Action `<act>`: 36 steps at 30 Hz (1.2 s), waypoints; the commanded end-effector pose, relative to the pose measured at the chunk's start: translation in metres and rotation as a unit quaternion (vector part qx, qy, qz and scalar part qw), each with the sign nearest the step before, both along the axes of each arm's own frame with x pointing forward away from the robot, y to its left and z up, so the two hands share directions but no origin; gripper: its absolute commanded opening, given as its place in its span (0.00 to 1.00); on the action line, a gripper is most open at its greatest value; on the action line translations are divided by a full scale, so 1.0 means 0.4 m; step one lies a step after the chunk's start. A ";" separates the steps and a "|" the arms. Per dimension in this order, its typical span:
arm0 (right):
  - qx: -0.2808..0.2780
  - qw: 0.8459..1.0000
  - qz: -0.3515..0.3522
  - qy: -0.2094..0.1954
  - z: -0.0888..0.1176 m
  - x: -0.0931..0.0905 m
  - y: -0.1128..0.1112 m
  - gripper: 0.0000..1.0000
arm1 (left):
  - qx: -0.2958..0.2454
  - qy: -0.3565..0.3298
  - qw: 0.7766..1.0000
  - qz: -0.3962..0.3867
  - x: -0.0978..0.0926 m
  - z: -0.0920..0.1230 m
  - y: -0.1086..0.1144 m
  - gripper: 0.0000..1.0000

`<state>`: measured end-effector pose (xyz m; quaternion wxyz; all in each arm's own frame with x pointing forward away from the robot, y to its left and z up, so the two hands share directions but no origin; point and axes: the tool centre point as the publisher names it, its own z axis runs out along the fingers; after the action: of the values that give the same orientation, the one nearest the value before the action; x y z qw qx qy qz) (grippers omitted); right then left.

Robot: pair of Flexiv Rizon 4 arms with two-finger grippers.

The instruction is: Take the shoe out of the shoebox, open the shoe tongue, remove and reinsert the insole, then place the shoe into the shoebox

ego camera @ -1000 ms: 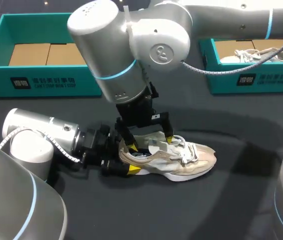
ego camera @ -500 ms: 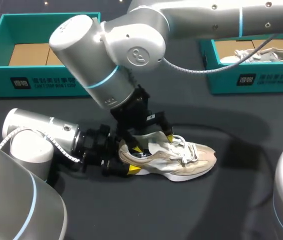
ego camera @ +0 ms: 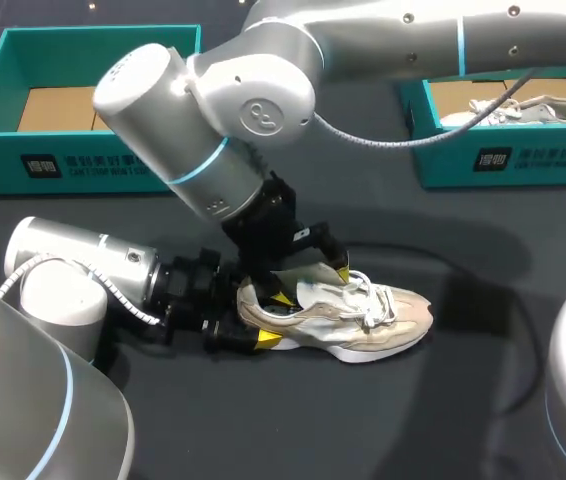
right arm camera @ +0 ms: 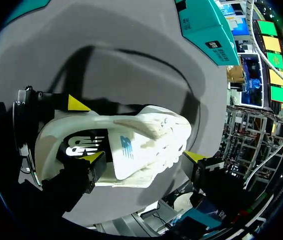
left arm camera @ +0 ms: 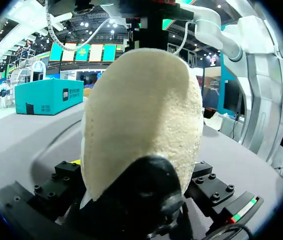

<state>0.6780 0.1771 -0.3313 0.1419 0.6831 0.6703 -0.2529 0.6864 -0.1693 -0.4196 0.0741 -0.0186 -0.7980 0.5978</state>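
A beige and white sneaker (ego camera: 363, 318) lies on its sole on the dark table, toe pointing right. My left gripper (ego camera: 255, 320) lies low on the table behind it and is shut on the heel. In the left wrist view the heel (left arm camera: 141, 120) fills the space between the fingers. My right gripper (ego camera: 311, 284) comes down from above, open, one yellow tip at the heel collar and the other by the tongue and laces. From the right wrist the shoe's mouth (right arm camera: 124, 147) shows its insole, with my right gripper (right arm camera: 144, 156) open alongside it. An open teal shoebox (ego camera: 93, 165) stands at the back left.
A second teal box (ego camera: 503, 150) at the back right holds another light shoe. Cardboard inserts lie in the back-left box. The right arm's thick wrist hangs over the table's middle, and a cable runs from it toward the right box.
The right arm's wrist has swung to the left and tilted, its fingertips staying over the shoe's opening. The shoe and the left gripper have not moved.
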 end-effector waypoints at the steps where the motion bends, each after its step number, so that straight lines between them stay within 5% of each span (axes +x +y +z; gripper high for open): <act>1: -0.025 0.976 -0.180 -0.117 -0.007 -0.011 -0.025 1.00 | 0.001 0.000 1.000 0.000 0.001 -0.001 0.003 0.00; 20: -0.012 0.971 -0.204 -0.121 -0.029 0.023 -0.080 1.00 | 0.001 0.000 1.000 0.000 0.001 -0.001 0.003 0.00; 29: -0.009 0.968 -0.214 -0.133 -0.016 0.009 -0.092 0.49 | 0.001 0.000 1.000 0.000 0.001 -0.001 0.003 0.00; 36: -0.007 0.965 -0.223 -0.140 -0.010 -0.003 -0.100 0.45 | 0.001 0.000 1.000 0.000 0.001 -0.001 0.003 0.00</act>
<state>0.6847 0.1391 -0.3365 0.1287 0.7124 0.6518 -0.2261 0.6864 -0.1694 -0.4195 0.0741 -0.0186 -0.7980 0.5978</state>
